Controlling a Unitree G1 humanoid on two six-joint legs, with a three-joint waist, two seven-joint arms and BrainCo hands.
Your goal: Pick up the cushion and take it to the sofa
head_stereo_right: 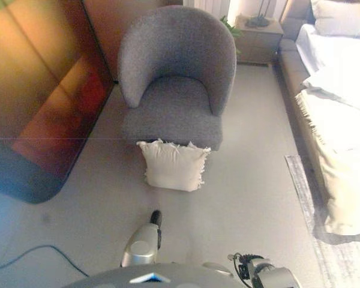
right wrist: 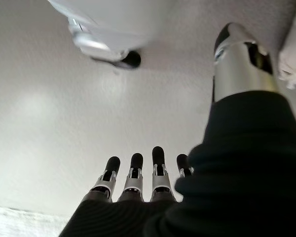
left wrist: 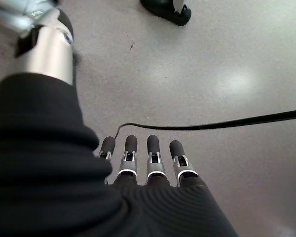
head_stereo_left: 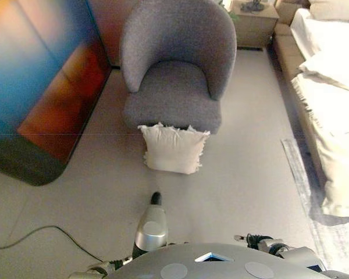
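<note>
Left eye view: cream cushion stood upright on the grey floor, leaning against the front of the grey armchair, touching its base. Held by neither hand. Left of the armchair, a large dark glossy panel with orange and blue reflections. Along the right edge, a sofa draped in white throws and pillows, well apart from the cushion, with a pale rug at its foot. Behind the armchair, a small wooden side table.

Right eye view: same layout. Cushion fringed at the edges, resting on the floor just before the armchair, sofa off to the right.

Left wrist view: left hand hung over bare floor, fingers straight and side by side in a row, thumb set apart, nothing gripped or touched.

Right wrist view: right hand likewise over bare floor, fingers straight and extended in a row, thumb apart, empty. Past the thumb, at the frame's edge, a scrap of fringed cream fabric, likely the cushion's corner, not touched by the hand.
</note>
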